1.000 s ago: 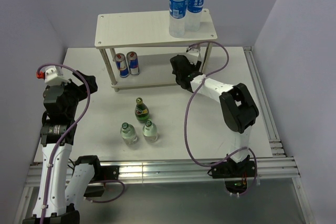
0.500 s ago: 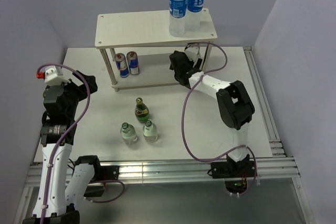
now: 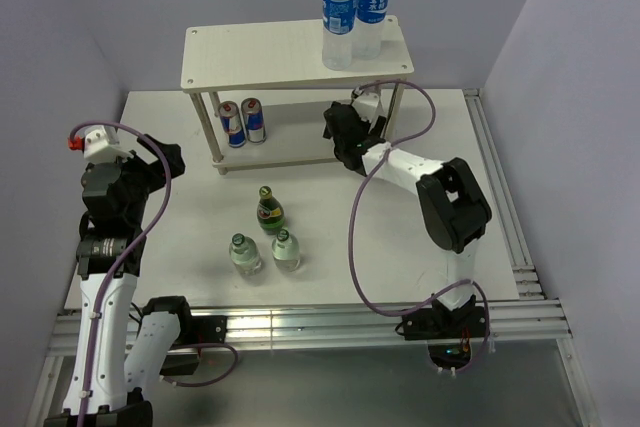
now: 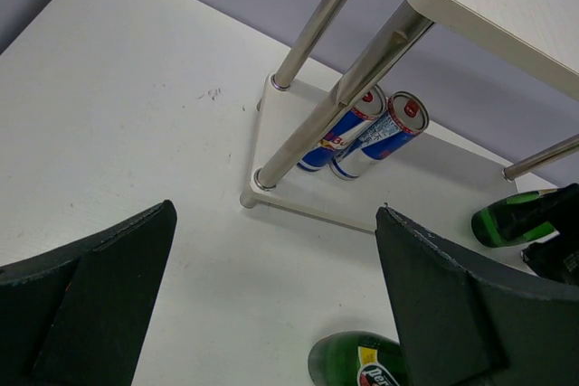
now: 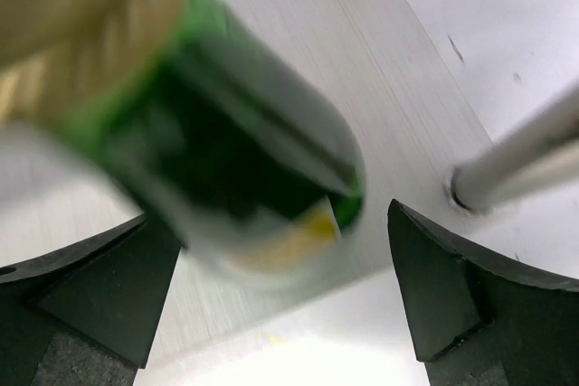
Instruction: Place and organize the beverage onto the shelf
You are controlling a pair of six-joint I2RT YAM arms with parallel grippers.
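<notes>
Centrally, toward the far side of the table (image 3: 330, 247), the shelf (image 3: 270, 52) is set. Its lower board is entered at the right end by the right gripper (image 3: 337, 123). The right arm is stretched forward and low, with the elbow raised and the wrist tucked under the rim of the top board. Its fingers (image 5: 90, 300) are spread wide, and a green bottle (image 5: 262, 160) is framed between them on the lower board without being clamped. The left arm is folded upright over its base. The left gripper (image 3: 165, 159) is held above the left part of the table and aimed at the shelf, its jaws spread wide with nothing between them. The green bottle is smeared by blur in the right wrist view, so its label cannot be read. From above it is hidden by the right gripper, and in the left wrist view only part of it is shown beside a finger. Two water bottles (image 3: 339, 19) are stood close together at the right end of the top board. Two cans (image 3: 242, 122) are set side by side at the left end of the lower board, with bare board between them and the right gripper. A shelf leg (image 5: 516, 160) is found just beside the right finger. Three small bottles (image 3: 270, 210) are grouped on the table in front of the shelf, well apart from both grippers. The table is hemmed by walls at the left, right and back.
</notes>
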